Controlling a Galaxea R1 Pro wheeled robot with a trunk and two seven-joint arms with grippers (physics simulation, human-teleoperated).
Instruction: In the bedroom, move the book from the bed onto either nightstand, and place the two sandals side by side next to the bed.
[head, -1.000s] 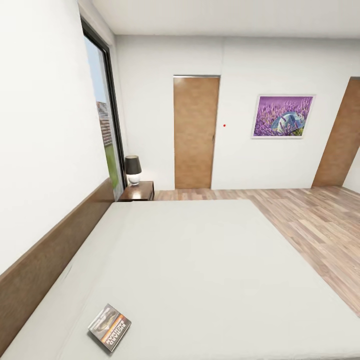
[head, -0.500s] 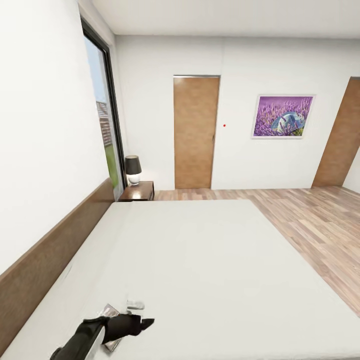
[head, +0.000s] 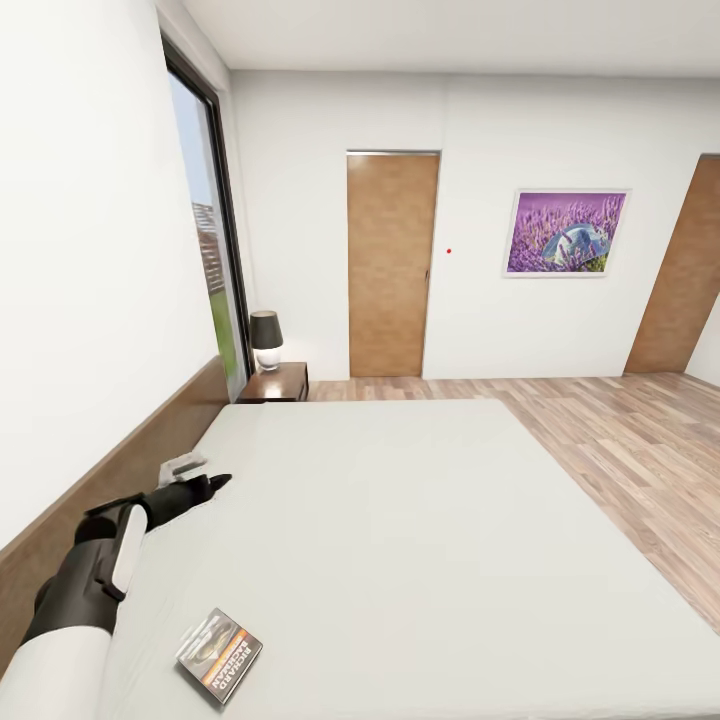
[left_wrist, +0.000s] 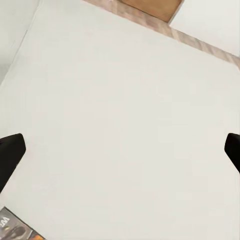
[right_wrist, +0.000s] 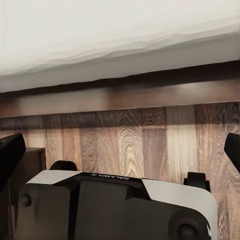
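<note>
A tan wooden door (head: 392, 265) stands shut in the far white wall, with a small red dot (head: 449, 251) just beside it. A second door (head: 684, 275) shows at the wall's right end (partly cut off). Wood-plank floor (head: 630, 450) runs below them. The tall dark-framed window (head: 205, 235) shows grass and a building outside.

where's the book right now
In the head view the book lies flat on the bed, near its close edge on the left, a little nearer than the left hand above the mattress.
</note>
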